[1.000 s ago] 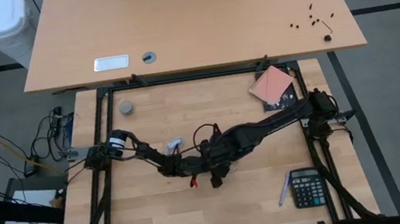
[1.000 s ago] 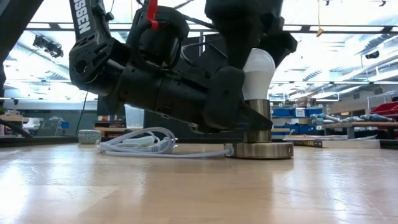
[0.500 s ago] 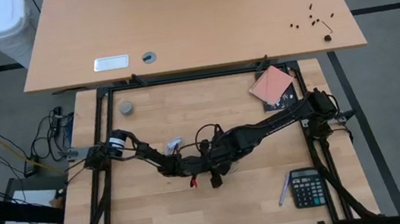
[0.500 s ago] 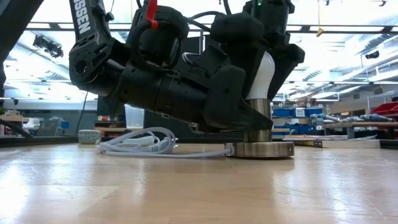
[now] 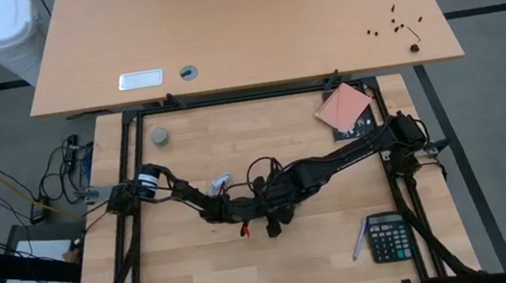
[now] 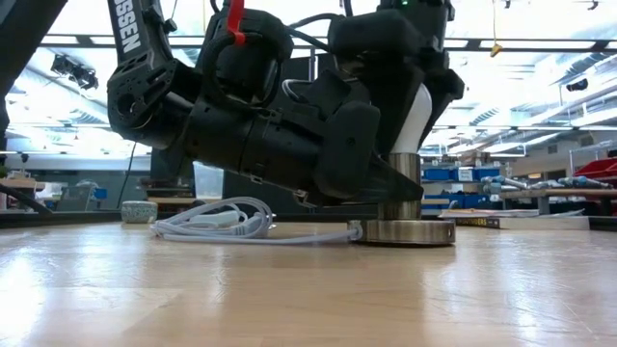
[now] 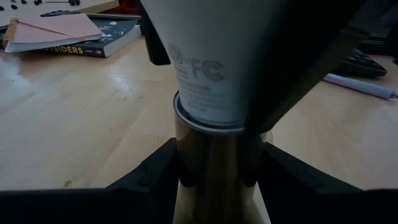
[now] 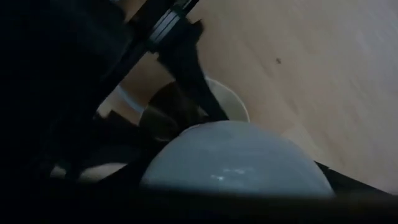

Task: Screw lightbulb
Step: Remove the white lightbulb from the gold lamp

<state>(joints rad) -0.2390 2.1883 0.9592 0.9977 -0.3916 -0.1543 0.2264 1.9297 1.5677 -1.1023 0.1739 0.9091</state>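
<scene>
Lightbulb seen upright at centre-right of low view, base seated in metal socket on counter; judged partly threaded. Socket collar clamped by left end effector, fingers on either side, presumably to stop it turning. Bulb glass straddled from above by right end effector; grip cannot be told. White cable coiled at lower left
</scene>
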